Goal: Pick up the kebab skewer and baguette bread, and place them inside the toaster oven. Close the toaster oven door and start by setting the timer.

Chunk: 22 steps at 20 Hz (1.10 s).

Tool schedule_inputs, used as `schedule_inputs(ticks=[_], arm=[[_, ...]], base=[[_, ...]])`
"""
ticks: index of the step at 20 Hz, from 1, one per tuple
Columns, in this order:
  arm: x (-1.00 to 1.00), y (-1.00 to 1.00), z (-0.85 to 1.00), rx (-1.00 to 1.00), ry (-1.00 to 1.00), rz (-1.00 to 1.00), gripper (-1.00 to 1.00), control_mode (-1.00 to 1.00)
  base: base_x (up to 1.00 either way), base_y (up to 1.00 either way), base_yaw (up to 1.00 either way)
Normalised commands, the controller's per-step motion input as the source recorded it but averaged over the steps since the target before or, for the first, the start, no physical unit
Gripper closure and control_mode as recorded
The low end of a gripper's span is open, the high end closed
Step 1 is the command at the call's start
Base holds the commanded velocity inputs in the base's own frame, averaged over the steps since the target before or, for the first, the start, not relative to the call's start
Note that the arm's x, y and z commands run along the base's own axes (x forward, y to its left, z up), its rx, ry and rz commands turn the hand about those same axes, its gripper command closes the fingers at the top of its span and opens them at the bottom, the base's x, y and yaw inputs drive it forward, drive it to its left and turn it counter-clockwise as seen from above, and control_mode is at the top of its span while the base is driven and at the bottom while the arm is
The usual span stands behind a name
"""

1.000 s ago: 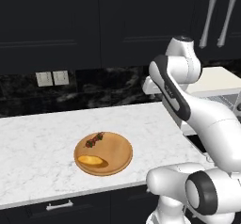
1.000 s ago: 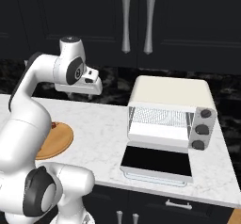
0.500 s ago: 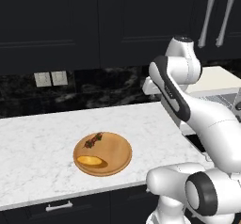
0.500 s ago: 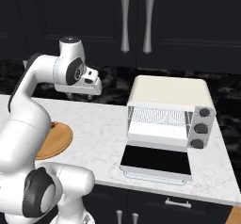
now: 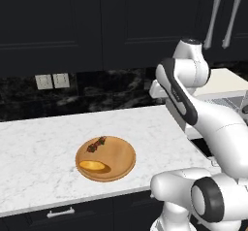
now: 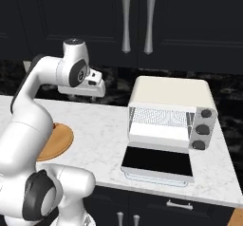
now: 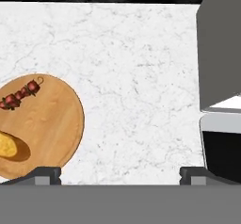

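My biggest worry from here is the toaster oven [image 6: 171, 108] itself: its door [image 6: 159, 162] lies folded flat onto the marble counter [image 5: 43, 142], jutting toward me at about 6 o'clock from the oven body, and I judge that any low, straight carry from the board to the rack could clip that panel or its front edge. Next down in size is the round wooden board [image 5: 106, 158], which sits well apart from the oven; in the hand view it lies at roughly 8 o'clock, partly cut off by the frame, so a descent from this pose would land on bare marble unless I first shift over it. On the board the baguette bread [image 5: 93, 165] rests toward 7 o'clock, and I expect its rounded, tapered body could roll or squirt out if I close off-centre. The kebab skewer [image 5: 97, 144] lies toward 11 o'clock, near the rim and close beside the bread without touching it as far as I can tell; it is thin and low, so I reckon the fingers could scrape the wood or nudge it off the edge. The gripper [image 7: 120, 173] hangs high above the counter between board and oven, jaws spread to their full width, holding nothing and touching nothing.
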Motion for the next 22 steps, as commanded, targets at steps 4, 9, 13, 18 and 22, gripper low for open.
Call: schedule_inputs(ticks=[4,9,13,18,22], arm=[[-0.37,-0.98,-0.11,0.07,-0.05,0.0,-1.0,-1.0],[0.22,-0.93,-0.06,0.06,-0.05,0.01,-1.0,-1.0],[0.89,-0.82,-0.26,0.08,-0.03,0.05,-1.0,-1.0],[0.22,-1.0,-0.33,0.02,0.0,-0.01,-1.0,-1.0],[-0.34,-1.0,-0.27,0.0,-0.15,-0.03,-1.0,-1.0]], base=[[0.0,0.0,0.0],[0.0,0.0,0.0],[0.0,0.0,0.0],[0.0,0.0,0.0],[0.0,0.0,0.0]])
